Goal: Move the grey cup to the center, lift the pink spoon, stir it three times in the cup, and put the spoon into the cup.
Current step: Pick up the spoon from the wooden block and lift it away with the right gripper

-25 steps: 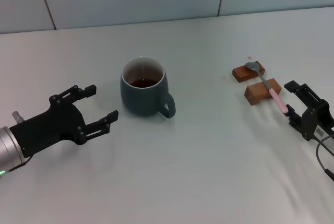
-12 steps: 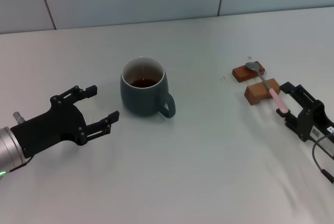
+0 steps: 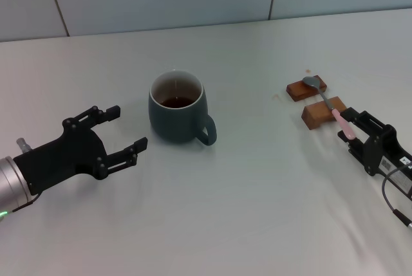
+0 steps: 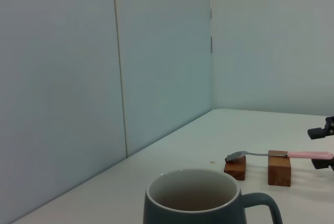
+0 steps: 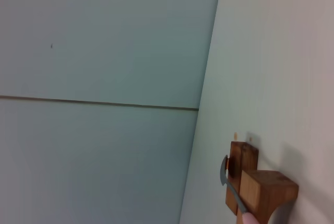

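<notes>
While my right gripper [image 3: 353, 127] straddles the pink spoon [image 3: 339, 119] handle's end on the wooden blocks [image 3: 324, 113], fingers spread, a skewed pinch could flip it off — the grey cup [image 3: 177, 107] waits mid-table, my left gripper [image 3: 119, 131] spread beside it.

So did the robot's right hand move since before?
Yes. The right gripper slid in toward the nearer wooden block, and its fingers now sit around the spoon's pink handle end. The cup stayed put.
</notes>
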`<action>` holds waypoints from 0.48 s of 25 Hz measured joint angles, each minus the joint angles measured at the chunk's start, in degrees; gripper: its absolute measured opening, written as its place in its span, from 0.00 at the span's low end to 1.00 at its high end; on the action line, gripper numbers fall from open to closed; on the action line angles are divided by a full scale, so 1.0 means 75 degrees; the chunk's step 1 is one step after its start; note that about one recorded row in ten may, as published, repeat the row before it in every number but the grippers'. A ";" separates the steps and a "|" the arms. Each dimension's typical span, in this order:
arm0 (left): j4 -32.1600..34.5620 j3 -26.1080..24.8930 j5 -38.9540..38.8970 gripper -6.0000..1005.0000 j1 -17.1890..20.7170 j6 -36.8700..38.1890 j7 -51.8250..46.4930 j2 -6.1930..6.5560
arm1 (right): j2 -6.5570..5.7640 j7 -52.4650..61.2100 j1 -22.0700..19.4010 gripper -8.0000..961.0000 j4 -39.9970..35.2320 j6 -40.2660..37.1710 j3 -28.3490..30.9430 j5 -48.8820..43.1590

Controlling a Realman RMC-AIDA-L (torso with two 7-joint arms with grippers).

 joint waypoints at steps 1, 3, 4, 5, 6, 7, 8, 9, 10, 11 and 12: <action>0.0000 0.0000 0.0000 0.82 0.0000 0.0001 0.0000 0.0001 | 0.0000 0.0002 -0.0001 0.57 0.0000 0.0002 0.0000 0.0000; 0.0000 0.0000 0.0000 0.82 0.0000 0.0007 0.0000 0.0008 | 0.0000 0.0004 -0.0022 0.56 0.0003 0.0005 0.0012 0.0009; 0.0000 0.0000 0.0000 0.82 0.0002 0.0010 0.0000 0.0010 | 0.0001 0.0004 -0.0036 0.56 0.0009 0.0005 0.0025 0.0019; 0.0000 0.0000 0.0000 0.82 0.0005 0.0013 0.0000 0.0011 | 0.0001 0.0003 -0.0045 0.55 0.0015 0.0005 0.0034 0.0026; 0.0000 0.0005 0.0000 0.82 0.0005 0.0015 0.0000 0.0012 | 0.0002 0.0003 -0.0054 0.55 0.0018 0.0005 0.0036 0.0032; 0.0000 0.0018 0.0000 0.82 0.0006 0.0015 0.0000 0.0012 | 0.0003 0.0002 -0.0058 0.54 0.0020 0.0005 0.0033 0.0035; 0.0000 0.0031 0.0000 0.82 0.0006 0.0015 0.0000 0.0012 | 0.0004 0.0002 -0.0061 0.54 0.0022 0.0005 0.0024 0.0038; 0.0000 0.0052 0.0000 0.82 0.0006 0.0015 0.0000 0.0012 | 0.0004 0.0002 -0.0060 0.51 0.0022 0.0005 0.0021 0.0039; 0.0003 0.0065 0.0000 0.82 0.0004 0.0015 0.0000 0.0012 | 0.0004 0.0002 -0.0057 0.49 0.0022 0.0005 0.0018 0.0040; 0.0007 0.0069 0.0000 0.82 0.0001 0.0015 0.0000 0.0012 | 0.0004 0.0002 -0.0051 0.46 0.0022 0.0005 0.0015 0.0041; 0.0008 0.0070 0.0000 0.82 -0.0001 0.0015 0.0000 0.0012 | 0.0005 0.0002 -0.0046 0.44 0.0022 0.0005 0.0013 0.0041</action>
